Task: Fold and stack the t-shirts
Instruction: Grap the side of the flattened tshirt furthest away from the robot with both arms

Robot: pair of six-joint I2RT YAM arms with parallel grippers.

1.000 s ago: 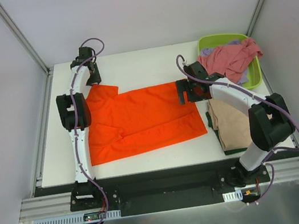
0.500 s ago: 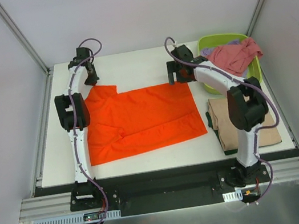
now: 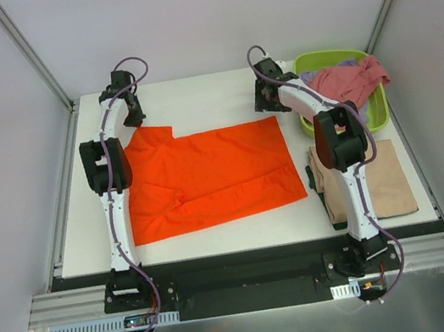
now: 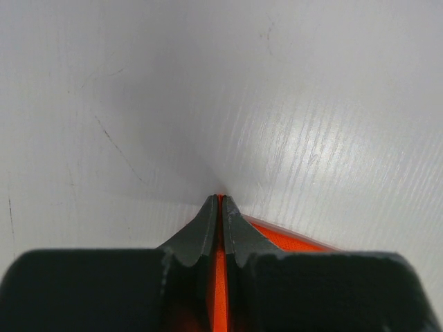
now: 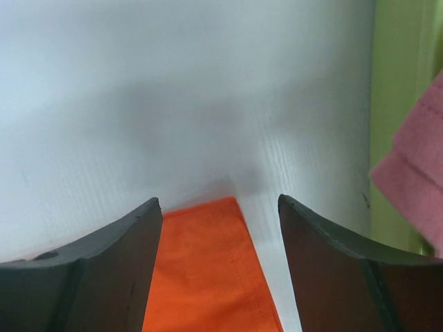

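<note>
The bright orange t-shirt [image 3: 207, 177] lies spread flat in the middle of the table. My left gripper [image 3: 138, 121] is at its far left corner, shut on the orange cloth [image 4: 291, 238], which shows as a strip between the closed jaws [image 4: 220, 202]. At the far right corner my right gripper [image 3: 270, 111] stands open [image 5: 220, 205], the orange corner [image 5: 208, 270] lying on the table between its fingers. A folded tan t-shirt [image 3: 371, 183] rests on a dark green one [image 3: 328, 200] at the right. Pink [image 3: 345, 82] and lavender [image 3: 310, 76] t-shirts lie in the tub.
The lime-green tub [image 3: 380, 108] stands at the far right corner of the table, close beside my right gripper; its wall [image 5: 398, 83] and the pink cloth [image 5: 415, 173] show in the right wrist view. White walls and metal rails border the table.
My right arm has swung from the shirt's right edge out to its far right corner. My left arm has stayed at the far left corner.
</note>
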